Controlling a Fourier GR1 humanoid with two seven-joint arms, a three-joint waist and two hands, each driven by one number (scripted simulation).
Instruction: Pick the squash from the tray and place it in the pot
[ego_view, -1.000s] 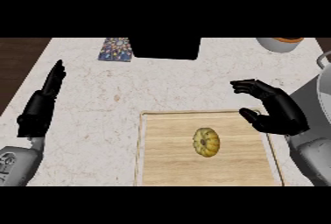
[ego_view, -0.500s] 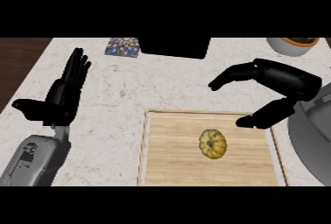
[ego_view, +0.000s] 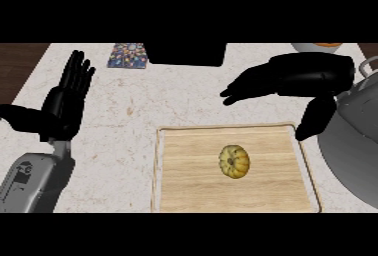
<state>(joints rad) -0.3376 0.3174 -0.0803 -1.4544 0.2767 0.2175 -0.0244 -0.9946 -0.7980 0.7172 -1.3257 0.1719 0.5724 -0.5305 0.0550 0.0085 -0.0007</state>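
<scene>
A small yellow-green squash (ego_view: 234, 161) lies near the middle of the wooden tray (ego_view: 184, 190). My right hand (ego_view: 295, 82) hovers above the tray's far right corner, open, fingers stretched to the left and thumb pointing down toward the tray's edge; it holds nothing. The big grey metal pot (ego_view: 354, 140) stands at the right edge, only partly in view. At the left my left hand (ego_view: 63, 102) rests open, fingers up, well away from the tray.
A black box (ego_view: 186, 54) sits at the counter's back, with a small patterned card (ego_view: 127, 55) to its left. An orange-rimmed bowl (ego_view: 317, 46) peeks in at the back right. Dark wood (ego_view: 18, 65) shows past the counter's left edge.
My right hand has moved up and leftward, spreading over the tray's far right corner. The left hand has risen and shifted slightly. The squash has not moved.
</scene>
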